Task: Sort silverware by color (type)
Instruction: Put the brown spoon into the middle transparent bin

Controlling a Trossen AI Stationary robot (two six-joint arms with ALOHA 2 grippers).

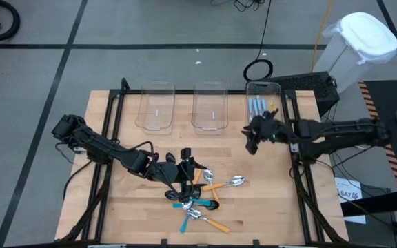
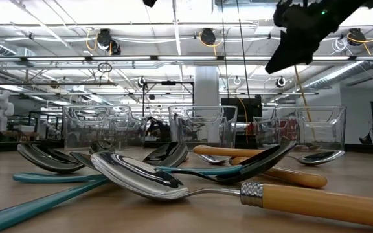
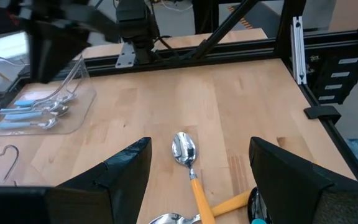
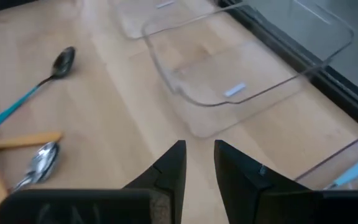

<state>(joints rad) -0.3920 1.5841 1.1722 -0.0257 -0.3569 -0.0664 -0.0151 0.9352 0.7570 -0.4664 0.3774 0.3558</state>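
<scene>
Now | left hand wide over spoons | right hand narrow, empty, near bins

We see three bins in a row along the table's far edge, some spoons in the rightmost; more spoons lie heaped near the front edge.

Most of the silverware lies flat in a loose, crossing pile near the front middle of the tabletop. It holds spoons with orange handles and shiny silver bowls, and spoons with teal handles and black bowls. Several spoons with light-blue handles lie side by side inside the clear bin at the back right.
</scene>
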